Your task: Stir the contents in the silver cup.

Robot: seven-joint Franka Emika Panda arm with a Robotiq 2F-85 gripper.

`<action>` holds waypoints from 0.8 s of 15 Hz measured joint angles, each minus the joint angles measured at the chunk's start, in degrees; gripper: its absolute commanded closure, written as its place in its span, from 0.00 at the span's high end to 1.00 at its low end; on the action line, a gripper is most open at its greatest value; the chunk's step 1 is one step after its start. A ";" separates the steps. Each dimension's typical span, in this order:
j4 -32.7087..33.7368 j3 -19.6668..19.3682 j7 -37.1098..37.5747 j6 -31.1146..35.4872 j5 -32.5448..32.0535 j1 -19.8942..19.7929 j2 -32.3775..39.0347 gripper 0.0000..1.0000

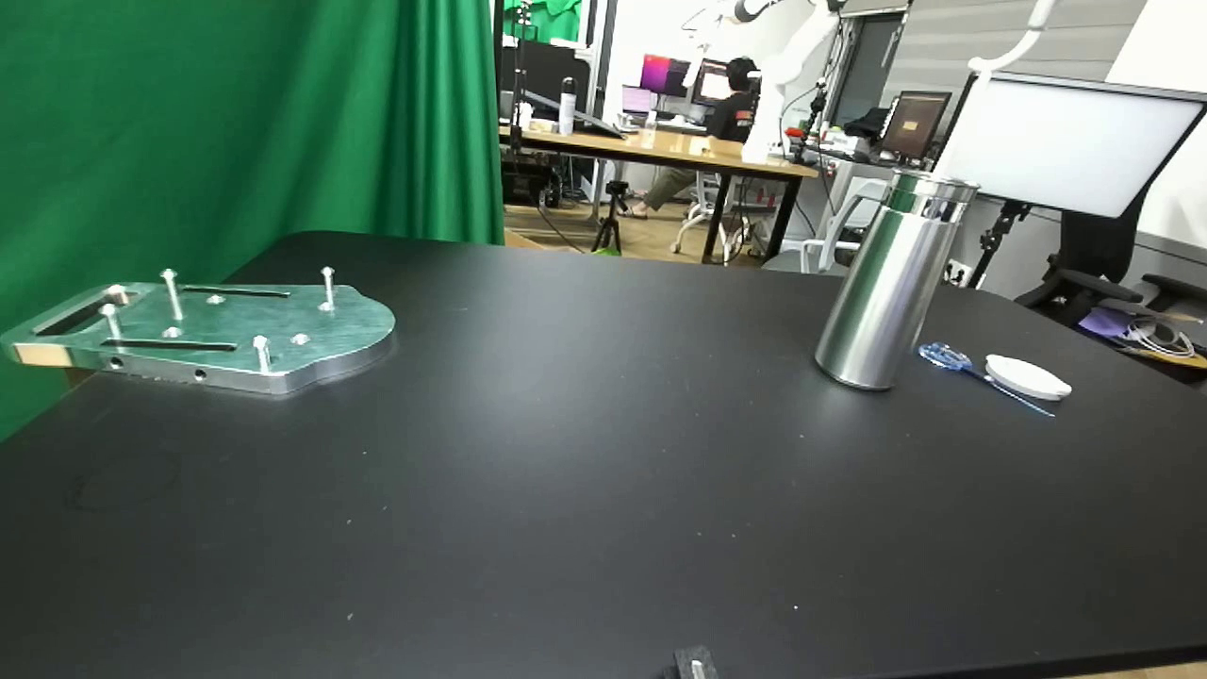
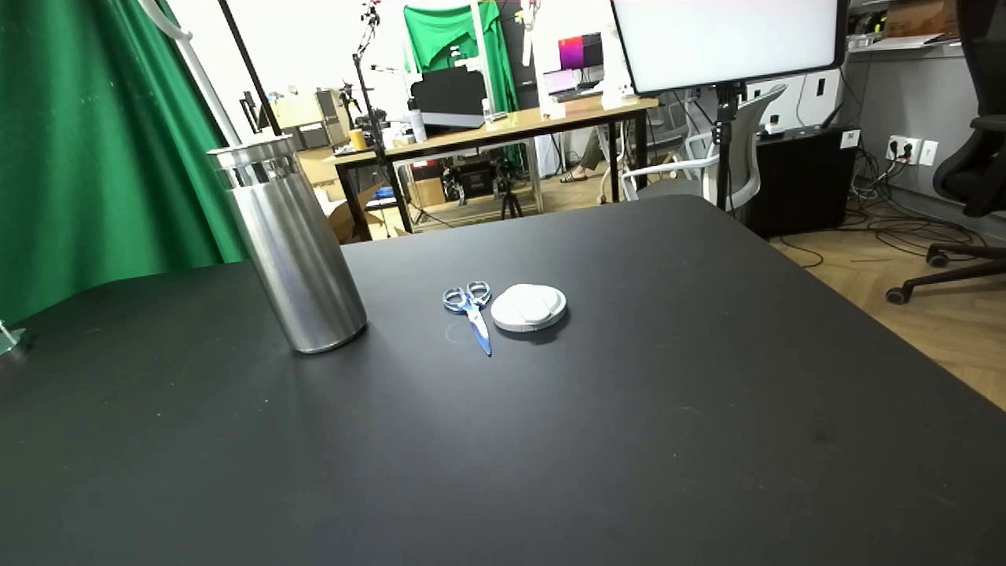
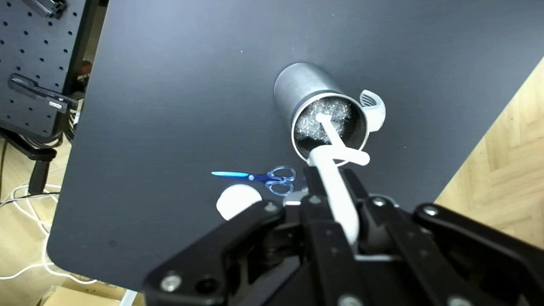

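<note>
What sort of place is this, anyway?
Most likely a robotics lab or research workspace. In an exterior view, the background shows a white, jointed robot arm, a black, rectangular computer monitor and a small black, three-legged tripod.

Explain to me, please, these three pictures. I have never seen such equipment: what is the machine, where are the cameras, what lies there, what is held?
The machine is one robot arm, mostly out of sight. Two pictures come from cameras standing apart from it, looking across a black table. The wrist view comes from the arm itself, looking past its black jaws.

These jaws are closed on a white stirring rod, whose far end reaches inside the tall silver cup. Inside are glittering contents; what they are, I cannot tell.

Near the cup lie blue scissors and a round white object, perhaps a lid. Farther off, in an exterior view, is a metal plate with upright pegs.
</note>
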 measured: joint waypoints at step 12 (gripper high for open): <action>1.88 -1.37 0.00 4.29 0.02 -1.06 15.32 0.04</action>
